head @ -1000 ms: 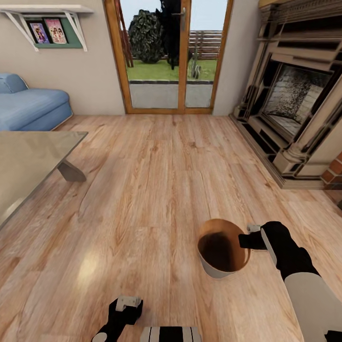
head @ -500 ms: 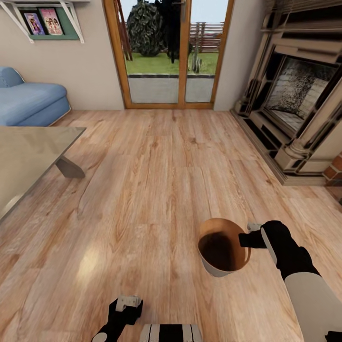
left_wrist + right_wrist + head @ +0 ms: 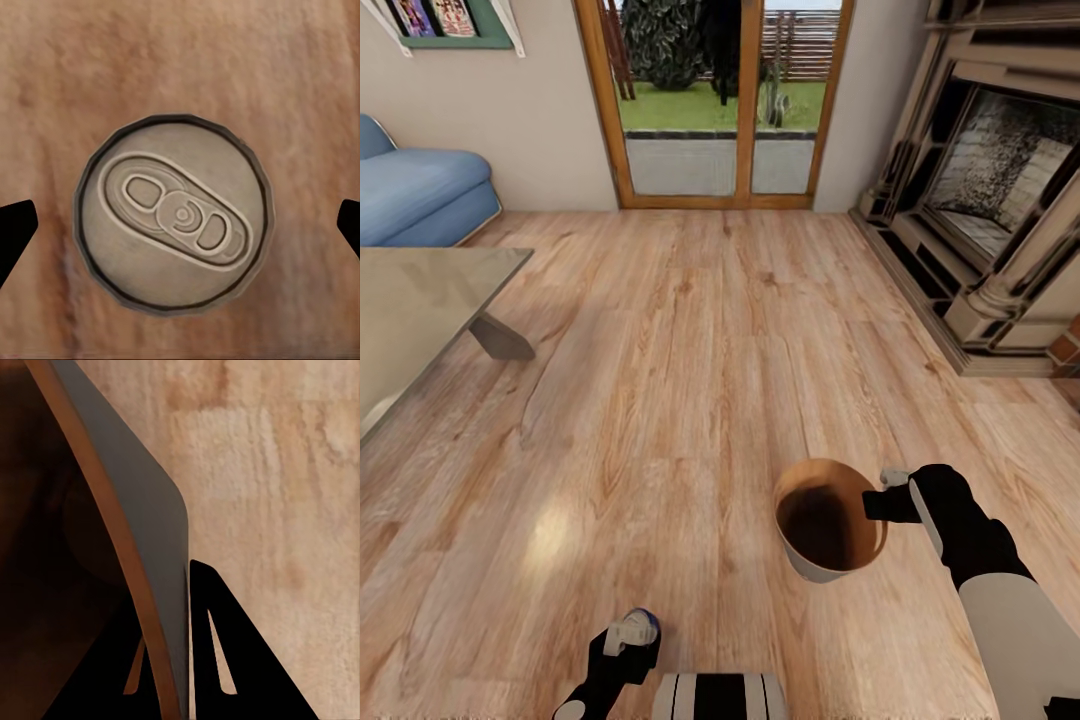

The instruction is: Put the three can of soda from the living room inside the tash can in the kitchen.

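— While the wood floor [image 3: 690, 330] stretched toward the glass door [image 3: 720, 100], where was the tash can [image 3: 828, 528] held?

— It was carried above the floor, its rim pinched between the fingers of the right gripper [image 3: 882, 505], one finger inside the wall and one outside.

— And the left gripper [image 3: 180, 225]?

— Its fingers were spread wide, well apart from a can of soda [image 3: 174, 217], whose silver top was seen from straight above, standing upright on the floor.

The brown-lined tash can [image 3: 830, 522] hangs tilted above the floor; a silver-topped soda can [image 3: 174, 216] stands upright.
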